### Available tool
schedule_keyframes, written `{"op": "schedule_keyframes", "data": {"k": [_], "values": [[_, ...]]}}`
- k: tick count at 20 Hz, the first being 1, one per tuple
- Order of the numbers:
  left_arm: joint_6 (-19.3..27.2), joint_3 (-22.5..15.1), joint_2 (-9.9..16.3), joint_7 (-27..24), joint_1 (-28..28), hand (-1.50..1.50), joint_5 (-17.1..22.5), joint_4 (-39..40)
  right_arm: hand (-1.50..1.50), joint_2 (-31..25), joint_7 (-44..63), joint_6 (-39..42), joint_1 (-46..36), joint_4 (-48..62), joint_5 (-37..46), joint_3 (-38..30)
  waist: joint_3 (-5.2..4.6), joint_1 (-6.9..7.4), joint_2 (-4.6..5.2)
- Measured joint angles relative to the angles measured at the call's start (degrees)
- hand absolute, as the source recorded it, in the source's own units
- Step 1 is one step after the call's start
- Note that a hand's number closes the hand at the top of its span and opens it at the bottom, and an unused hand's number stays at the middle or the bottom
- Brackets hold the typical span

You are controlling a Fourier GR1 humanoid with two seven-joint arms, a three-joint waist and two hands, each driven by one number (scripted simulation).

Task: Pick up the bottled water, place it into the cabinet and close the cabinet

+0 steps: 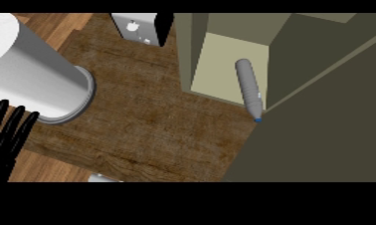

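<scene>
The bottled water [249, 85], a grey bottle with a blue cap, lies on its side on the pale shelf inside the cabinet [220, 64]. Its cap end reaches the shelf's front edge. The cabinet door [316, 129] stands open, a wide dark olive panel at the right. The black fingers of my left hand [15, 132] show at the lower left edge, straight and holding nothing, far from the bottle. A thick white-grey cylinder stands above them. My right hand does not show.
The brown wooden counter [147, 109] spreads between my left hand and the cabinet. A white and black box-like object [140, 27] stands at the back, left of the cabinet. A small pale object [101, 177] peeks in at the lower edge.
</scene>
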Motion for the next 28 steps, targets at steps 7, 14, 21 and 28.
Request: {"op": "schedule_keyframes", "data": {"k": [7, 14, 21, 28], "values": [[-0.8, 0.8, 0.3, 0.0, -0.1, -1.5, 0.8, 0.3, 1.5, 0.7, 2.1, 1.2, -2.9, 0.6, -1.0, 0.6, -0.04, 0.04, 0.39], [-1.9, 1.4, 0.6, 0.0, -0.8, -1.5, 1.2, 0.6, 1.5, 1.6, 1.5, 2.7, -3.4, 3.0, -6.6, 0.8, 0.0, 1.56, 1.74], [-2.6, 2.1, 1.0, 0.1, -1.5, -1.5, 1.6, 1.2, 1.5, 3.6, 3.4, 1.8, -4.9, 6.4, -12.2, 1.0, 0.18, 1.6, 2.28], [-3.3, 2.4, 1.2, 0.3, -1.2, -1.5, 2.0, 2.1, 1.5, 7.2, 11.2, -0.9, -15.2, 12.3, -12.5, -1.1, 0.31, 1.21, 1.44]]}}
